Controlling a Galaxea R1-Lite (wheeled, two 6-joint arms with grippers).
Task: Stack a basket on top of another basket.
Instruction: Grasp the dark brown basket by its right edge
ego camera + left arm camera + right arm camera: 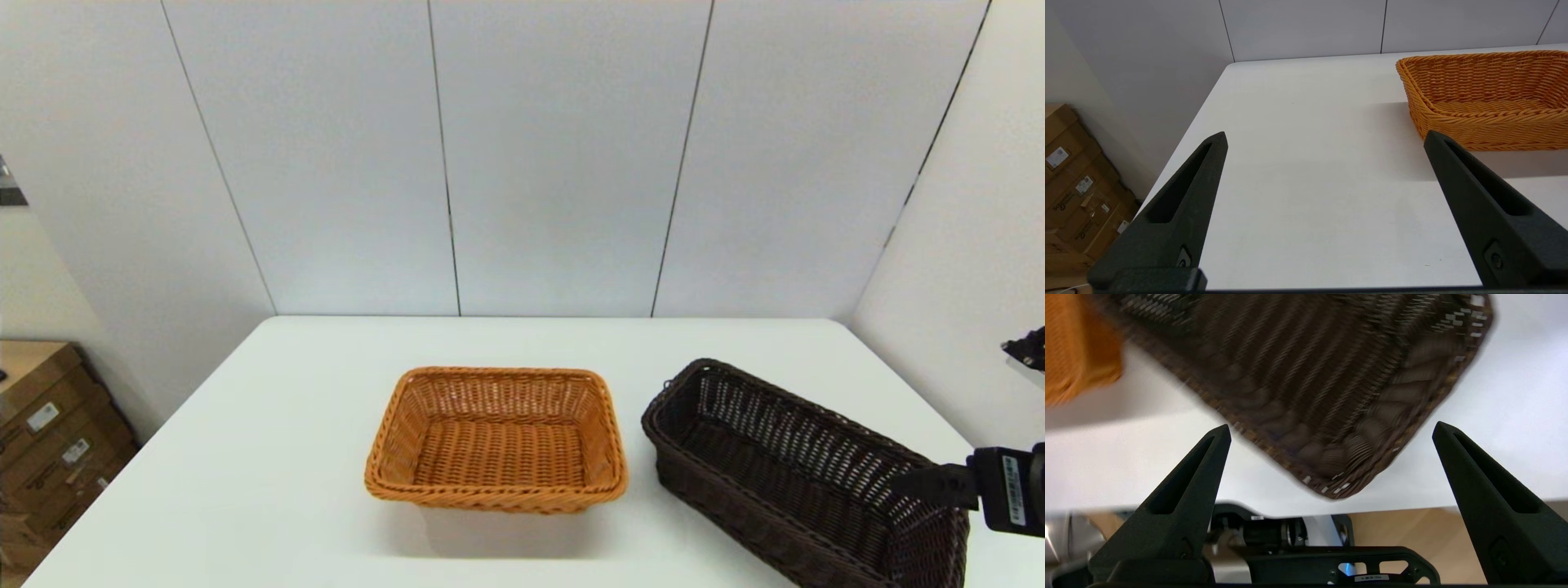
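A: The dark basket (796, 469) sits on the white table (269, 457) near its right front corner, set at an angle, with its near end close to the front edge.

B: And the orange basket (498, 437)?

A: Mid-table, just left of the dark one, the two apart.

B: The grippers?

A: The right gripper (1331, 428) hovers above the dark basket's near corner, fingers spread wide, holding nothing. The left gripper (1325, 136), also spread, is held back, pointing level toward the bare table on the orange basket's left.
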